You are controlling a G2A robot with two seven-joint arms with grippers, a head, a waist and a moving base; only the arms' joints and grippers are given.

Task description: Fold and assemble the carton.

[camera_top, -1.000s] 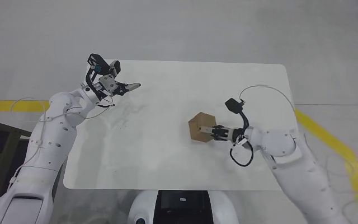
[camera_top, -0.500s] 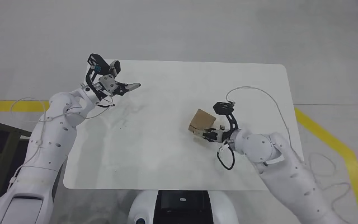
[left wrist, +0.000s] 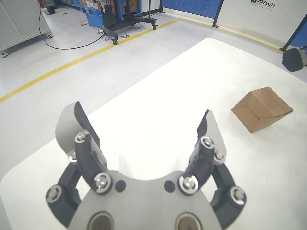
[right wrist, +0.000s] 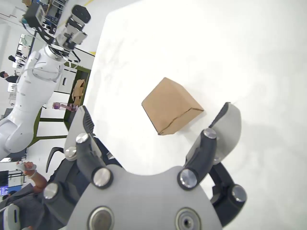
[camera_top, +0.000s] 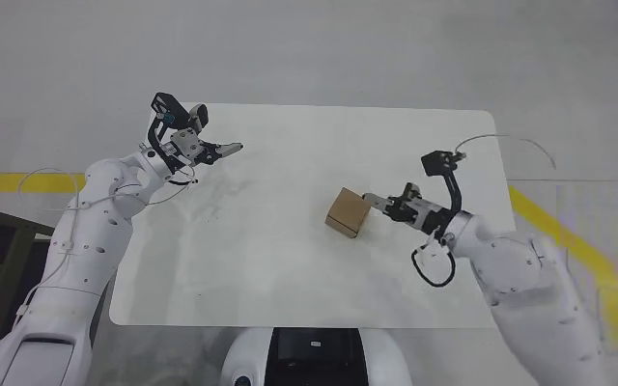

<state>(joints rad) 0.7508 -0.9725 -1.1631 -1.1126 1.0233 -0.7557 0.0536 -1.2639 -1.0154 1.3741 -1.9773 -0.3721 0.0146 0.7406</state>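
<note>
The carton (camera_top: 348,212) sits right of centre on the counter (camera_top: 290,261), close to my right jaws at their 9 o'clock in the top view, not touching. Those jaws gape open, empty. My left jaws, also open, hang well apart near the counter's 10 o'clock corner.

The carton (camera_top: 348,212) hides its own underside and the faces turned towards the table (camera_top: 290,270). From above, the tips of the right jaws lie so close to the carton's near edge that touching or apart cannot be told. In the left wrist view the carton's far end shows just a thin lip of flap, and whether that end is tucked shut is hidden. A dark rounded part (left wrist: 293,59) of the other arm is cut by that view's edge. The right forearm (camera_top: 512,265) is blurred from above and cut off at the corner
</note>
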